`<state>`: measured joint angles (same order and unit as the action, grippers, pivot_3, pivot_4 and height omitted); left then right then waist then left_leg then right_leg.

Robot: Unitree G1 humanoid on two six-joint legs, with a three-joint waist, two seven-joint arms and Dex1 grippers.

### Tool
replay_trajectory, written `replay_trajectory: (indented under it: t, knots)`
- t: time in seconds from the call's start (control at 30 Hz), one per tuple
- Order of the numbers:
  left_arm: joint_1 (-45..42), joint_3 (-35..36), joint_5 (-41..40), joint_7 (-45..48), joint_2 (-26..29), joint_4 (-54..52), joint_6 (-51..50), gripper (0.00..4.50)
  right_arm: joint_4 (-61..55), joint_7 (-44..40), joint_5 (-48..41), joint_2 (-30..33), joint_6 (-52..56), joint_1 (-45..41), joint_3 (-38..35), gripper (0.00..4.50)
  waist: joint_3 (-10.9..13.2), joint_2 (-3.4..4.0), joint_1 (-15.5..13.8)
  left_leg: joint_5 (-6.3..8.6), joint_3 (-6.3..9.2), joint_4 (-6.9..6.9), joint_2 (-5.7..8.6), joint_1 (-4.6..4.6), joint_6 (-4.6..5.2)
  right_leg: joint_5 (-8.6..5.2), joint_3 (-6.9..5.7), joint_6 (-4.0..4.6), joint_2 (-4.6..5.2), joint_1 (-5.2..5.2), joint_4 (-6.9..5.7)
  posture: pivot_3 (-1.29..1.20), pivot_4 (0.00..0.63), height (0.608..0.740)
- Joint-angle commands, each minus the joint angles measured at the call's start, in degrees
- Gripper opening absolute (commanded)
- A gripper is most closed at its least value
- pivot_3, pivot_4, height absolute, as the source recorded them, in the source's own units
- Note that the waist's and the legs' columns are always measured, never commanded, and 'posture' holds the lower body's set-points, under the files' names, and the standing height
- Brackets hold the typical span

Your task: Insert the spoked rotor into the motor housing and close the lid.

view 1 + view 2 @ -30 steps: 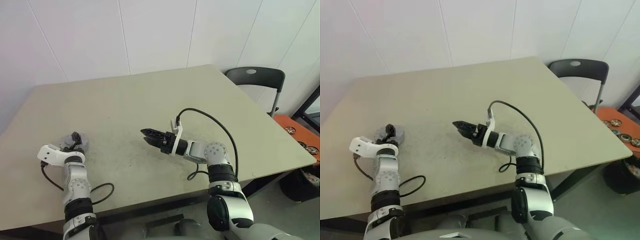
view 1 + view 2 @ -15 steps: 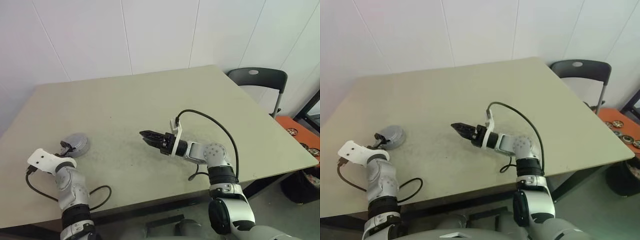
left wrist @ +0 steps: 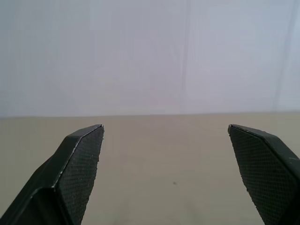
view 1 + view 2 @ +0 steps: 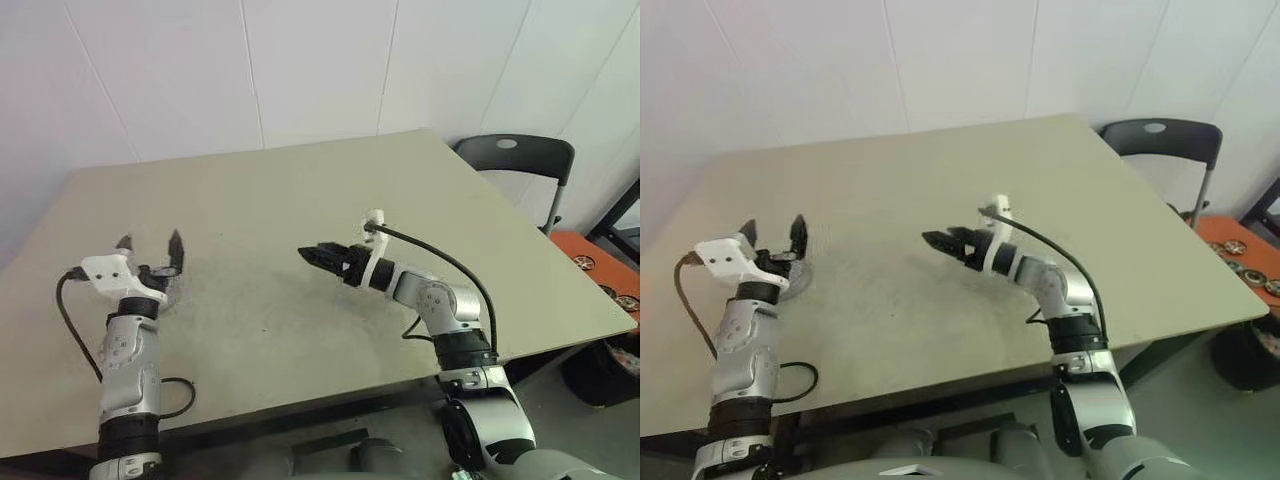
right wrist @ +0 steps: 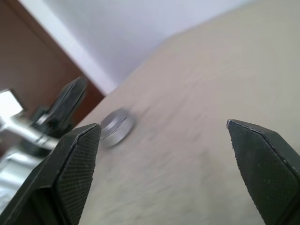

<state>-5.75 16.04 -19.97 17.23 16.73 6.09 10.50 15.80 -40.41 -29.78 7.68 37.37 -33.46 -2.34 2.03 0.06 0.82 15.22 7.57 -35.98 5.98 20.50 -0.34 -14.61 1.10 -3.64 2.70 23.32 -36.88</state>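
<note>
**Resting on the table: one round grey part, both grippers empty**

Raised above the table (image 4: 300, 200), the left gripper (image 4: 150, 245) is seen with its jaws spread wide and nothing between them. A round grey part (image 5: 117, 125) is seen lying flat on the table just behind and below this gripper, mostly hidden by it in the head views. It cannot be told whether the part is the housing with its lid on. The right gripper (image 4: 318, 255) is held over the middle of the table, pointing toward the left gripper. Its jaws are also wide apart and empty. A dark chair (image 4: 515, 160) is seen past the table's far right corner.
</note>
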Motion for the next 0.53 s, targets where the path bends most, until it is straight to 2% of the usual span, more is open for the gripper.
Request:
replay_trajectory:
  t: [0.03,0.13,0.33,0.53]
  knots:
    - [3.21,-5.79,-1.74,11.37,3.83,-5.5,-4.13,4.5,-2.73,-1.52,6.19,2.55,-10.77,1.08,2.86,4.47,0.01,0.02,-0.06,0.0,0.0,0.02,0.0,0.0,0.0,0.0,0.0,0.0,0.0,0.01,0.0,0.0,0.0,0.74]
    - [6.04,-9.17,-1.37,16.15,5.88,-8.98,-5.98,4.5,-2.8,-3.82,8.61,4.83,-16.38,2.82,3.99,4.47,0.04,0.06,-0.1,0.0,0.0,0.04,0.0,0.01,0.0,-0.01,0.0,0.01,0.01,-0.01,0.06,0.0,0.0,0.74]
    - [6.61,-11.38,-1.35,18.95,5.58,-12.13,-7.79,4.5,-3.21,-2.82,15.74,7.3,-31.09,6.23,5.46,4.47,0.08,0.1,-0.28,0.0,0.0,-0.03,-0.02,-0.04,0.01,-0.03,0.0,0.0,0.0,-0.11,0.06,0.0,0.0,0.74]
    - [6.59,-12.59,-0.26,19.82,5.28,-12.36,-7.59,4.5,-6.7,-8.34,13.24,8.88,-30.07,10.59,6.41,4.47,0.08,0.09,-0.4,0.0,0.01,-0.01,-0.02,-0.03,0.02,-0.02,0.0,0.0,-0.02,-0.1,0.08,0.0,0.0,0.74]
